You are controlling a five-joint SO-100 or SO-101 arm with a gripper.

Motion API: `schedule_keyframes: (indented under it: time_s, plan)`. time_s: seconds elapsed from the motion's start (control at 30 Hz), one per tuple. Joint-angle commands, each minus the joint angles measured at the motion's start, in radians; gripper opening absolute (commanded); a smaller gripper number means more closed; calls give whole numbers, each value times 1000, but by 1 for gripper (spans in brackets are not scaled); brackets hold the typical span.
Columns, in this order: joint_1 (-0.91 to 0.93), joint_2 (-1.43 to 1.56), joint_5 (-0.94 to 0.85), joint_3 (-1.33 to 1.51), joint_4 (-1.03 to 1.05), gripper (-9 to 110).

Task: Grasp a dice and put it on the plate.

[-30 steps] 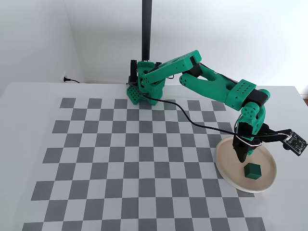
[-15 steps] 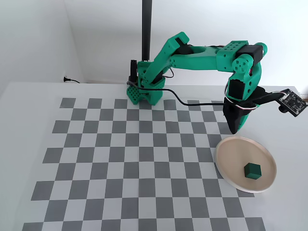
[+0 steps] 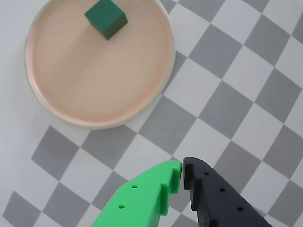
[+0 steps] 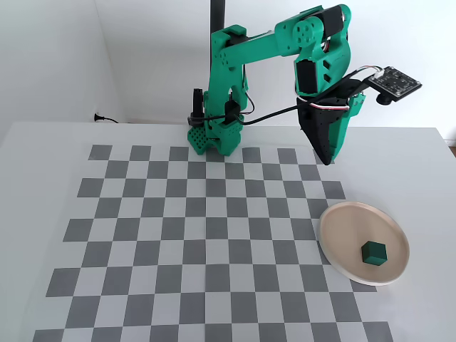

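1. White walls stand behind a pale counter (image 4: 43, 142) that carries a grey-and-white checkerboard (image 4: 214, 235).
2. Using the plate (image 4: 335, 262) as landmark: it lies at the checkerboard's right edge in the fixed view, beige-pink inside with a white rim.
3. On the plate rests the dice (image 4: 373, 252), a plain dark green cube, sitting right of the plate's centre in the fixed view; in the wrist view the dice (image 3: 106, 18) is near the plate's (image 3: 71, 94) far rim.
4. Raised above the board and well apart from the plate hangs the hand (image 4: 327, 160), tips pointing down.
5. In the wrist view the hand (image 3: 182, 171) is clenched and empty, its green and black fingertips meeting, below and right of the plate.
6. Well left of the plate in the fixed view, at the board's far edge, stands the green arm base (image 4: 214, 135).
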Motion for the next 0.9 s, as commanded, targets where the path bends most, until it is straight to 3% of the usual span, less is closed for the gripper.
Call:
schedule_keyframes:
  time_s: [0.0,0.4,0.87]
  plan:
    - [29,293,15,264,-118,-4]
    - [281,744,37,969,-453,-4]
    - [500,1086,152,1433,-686,-4]
